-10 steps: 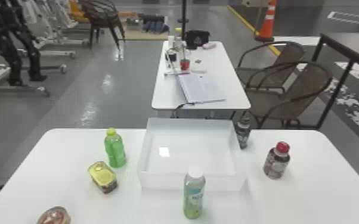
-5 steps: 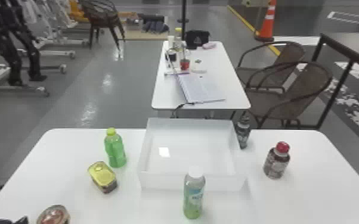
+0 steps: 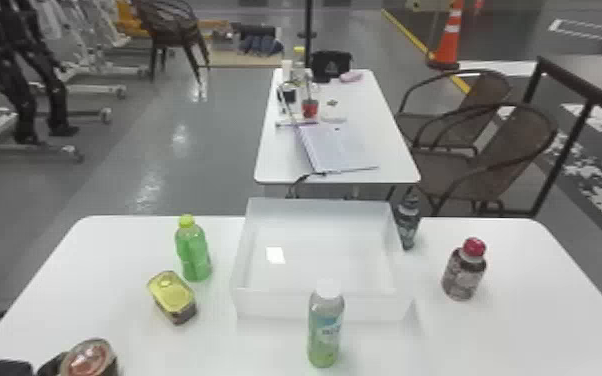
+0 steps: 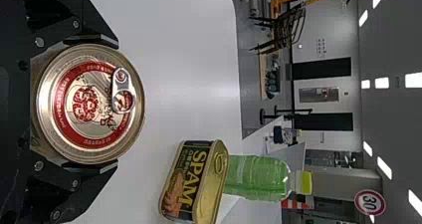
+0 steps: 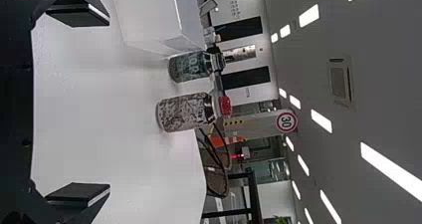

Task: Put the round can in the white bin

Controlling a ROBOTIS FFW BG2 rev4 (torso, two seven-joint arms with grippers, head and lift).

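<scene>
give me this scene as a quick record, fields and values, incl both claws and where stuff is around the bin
target: round can, red and metallic top with pull tab
left claw: fingers on opposite sides of the can
right claw: open, nothing between its fingers
destination: white bin, can still to go in
left of bin: green bottle, rectangular tin
front of bin: white-capped bottle
right of bin: dark bottle, red-capped bottle
</scene>
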